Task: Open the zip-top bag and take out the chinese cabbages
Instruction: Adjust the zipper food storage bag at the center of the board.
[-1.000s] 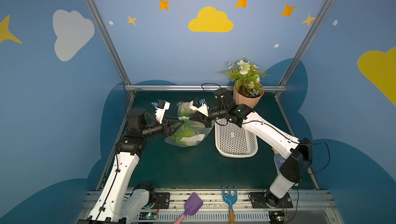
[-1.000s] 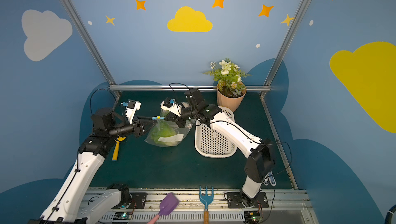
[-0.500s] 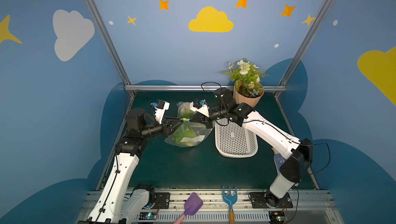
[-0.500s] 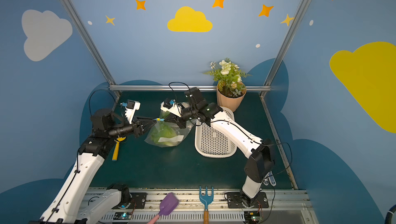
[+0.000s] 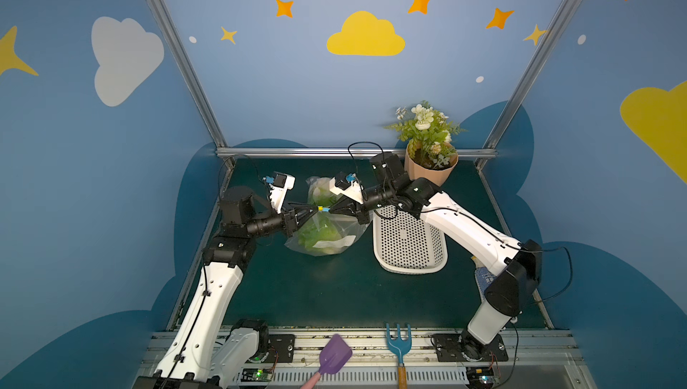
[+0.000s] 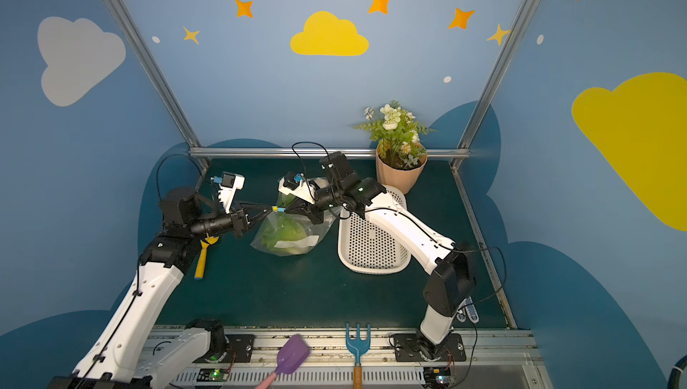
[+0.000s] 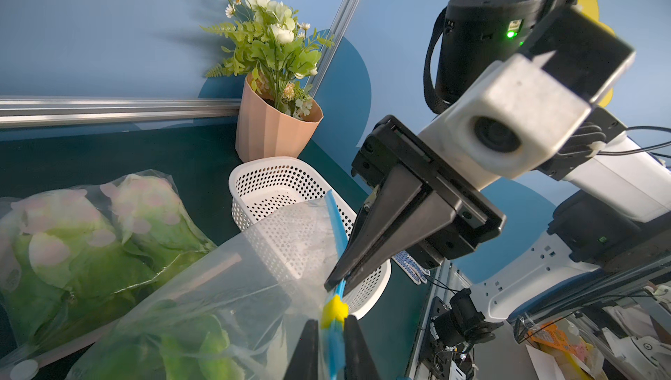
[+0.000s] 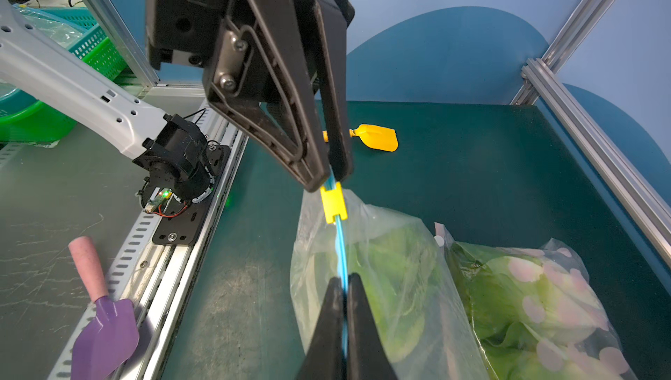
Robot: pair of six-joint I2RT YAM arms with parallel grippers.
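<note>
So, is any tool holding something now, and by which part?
Both tools hold the zip-top bag by its blue zip strip: the left tool at the end beside the yellow slider, the right tool further along.

table (image 5: 334,294): zip-top bag (image 5: 334,236) stood at centre, chinese cabbages (image 5: 316,233) inside | second bag (image 5: 319,190) lay behind it | basket (image 5: 409,270) sat just right of it | potted plant (image 5: 427,160) stood behind basket, back right corner | trowel (image 6: 201,257) lay left of zip-top bag, under left arm (image 6: 148,294) | scoop (image 5: 332,357) and fork (image 5: 399,344) lay at front rail (image 5: 368,340) | left gripper (image 5: 316,209) and right gripper (image 5: 331,211) met at zip-top bag's top edge
</note>
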